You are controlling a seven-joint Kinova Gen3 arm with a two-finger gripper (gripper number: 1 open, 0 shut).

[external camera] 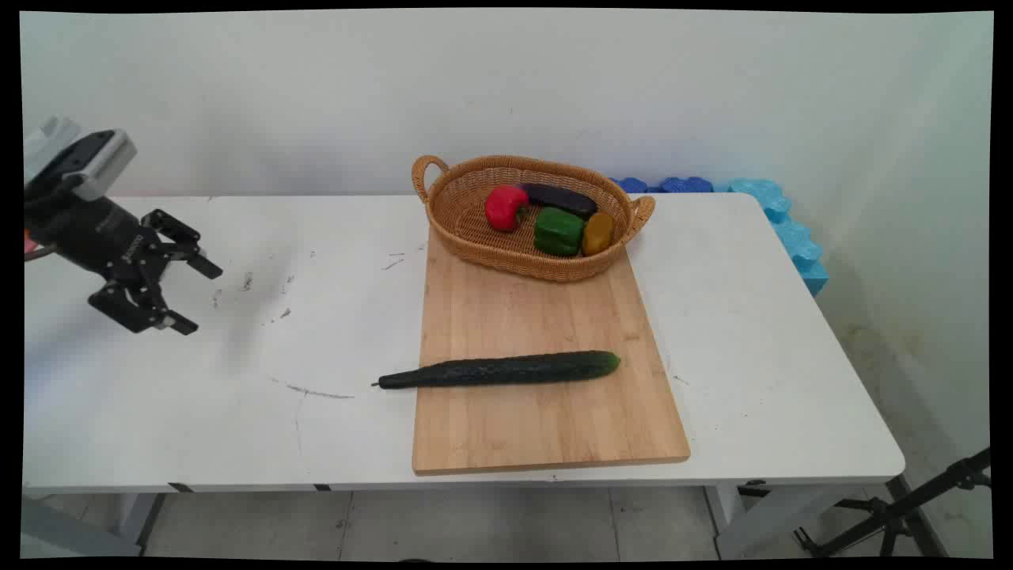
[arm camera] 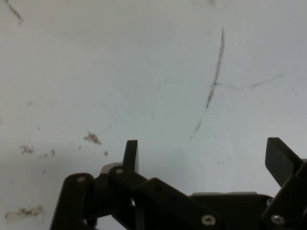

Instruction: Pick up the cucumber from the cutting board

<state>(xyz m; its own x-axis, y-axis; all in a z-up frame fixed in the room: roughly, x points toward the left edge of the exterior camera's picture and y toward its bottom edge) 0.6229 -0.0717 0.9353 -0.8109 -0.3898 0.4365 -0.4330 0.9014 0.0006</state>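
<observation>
A: What's at the far left of the white table (external camera: 752,380)?

B: The black 2-finger gripper (external camera: 190,298), hanging above the tabletop well left of the rectangular light wooden cutting board (external camera: 546,412). Its fingers (external camera: 204,265) are spread apart with nothing between them. In the hand view the gripper (arm camera: 206,158) looks down on bare scuffed tabletop (arm camera: 158,72) only.

A: And moving right?

B: A long dark green cucumber (external camera: 498,370) lies across the board, its thin stem end sticking out past the board's left edge over the table, its thick end on the wood.

A: Behind it?

B: An oval woven wicker basket with 2 handles (external camera: 467,222) sits on the board's far end. Inside, left to right: a red pepper (external camera: 505,207), a dark purple aubergine (external camera: 559,198) toward the back, a green pepper (external camera: 558,230), and a small yellow-brown vegetable (external camera: 598,233).

A: Further right?

B: Blue foam blocks (external camera: 772,198) behind the table's far right corner, against the wall.
</observation>
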